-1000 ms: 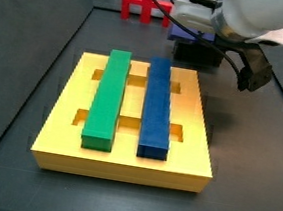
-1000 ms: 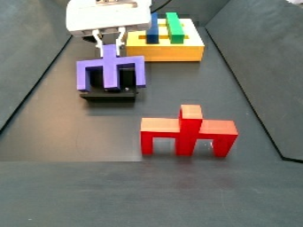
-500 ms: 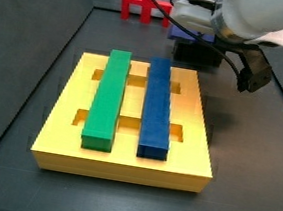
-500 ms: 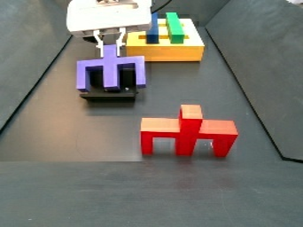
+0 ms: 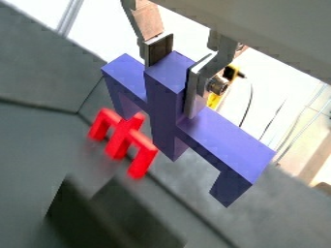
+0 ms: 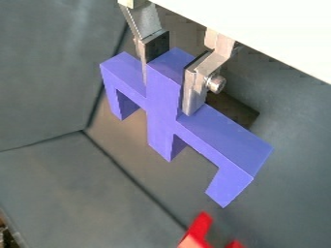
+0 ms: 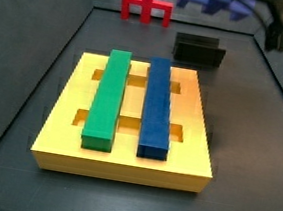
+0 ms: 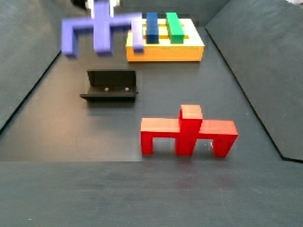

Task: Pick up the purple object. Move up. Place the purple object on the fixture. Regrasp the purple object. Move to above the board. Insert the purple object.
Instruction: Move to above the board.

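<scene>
The purple object hangs in the air, its stem clamped between the silver fingers of my gripper, which is shut on it; the same hold shows at the gripper and purple object. In both side views the purple object is blurred and high above the black fixture, which stands bare. The yellow board lies beyond it, away from the gripper.
A green bar and a blue bar lie side by side on the board. A red piece stands on the dark floor apart from the fixture. Dark walls line both sides.
The gripper has risen quickly with the purple object, lifting it off the fixture, which now stands bare. Board, bars and red piece have not moved.
</scene>
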### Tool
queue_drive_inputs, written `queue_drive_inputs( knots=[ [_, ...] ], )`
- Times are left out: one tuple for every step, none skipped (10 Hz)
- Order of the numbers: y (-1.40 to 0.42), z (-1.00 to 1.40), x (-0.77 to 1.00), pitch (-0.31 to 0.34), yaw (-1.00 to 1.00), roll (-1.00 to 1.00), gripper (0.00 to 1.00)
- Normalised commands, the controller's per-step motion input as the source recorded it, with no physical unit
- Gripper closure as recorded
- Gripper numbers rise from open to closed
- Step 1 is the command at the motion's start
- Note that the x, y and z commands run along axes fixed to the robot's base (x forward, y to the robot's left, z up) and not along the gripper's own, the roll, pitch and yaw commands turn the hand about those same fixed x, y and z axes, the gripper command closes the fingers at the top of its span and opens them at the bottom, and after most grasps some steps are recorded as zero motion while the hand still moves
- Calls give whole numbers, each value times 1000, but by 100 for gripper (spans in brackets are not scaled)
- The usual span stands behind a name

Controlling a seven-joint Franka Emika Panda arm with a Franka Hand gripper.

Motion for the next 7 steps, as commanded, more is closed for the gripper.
queue_drive_inputs(
  knots=[
    [-17,1400,-8,47,-41,-26,100],
    [-18,1400,-5,54,-36,-16,100],
    [-14,1400,2,65,-26,-10,100],
    [-28,355,28,104,-1,-11,100],
    [-1400,234,-1039,37,54,-1000,100],
    [-1400,234,-1032,31,67,-1000,100],
    [-1400,247,-1161,-4,75,-1000,100]
  ],
)
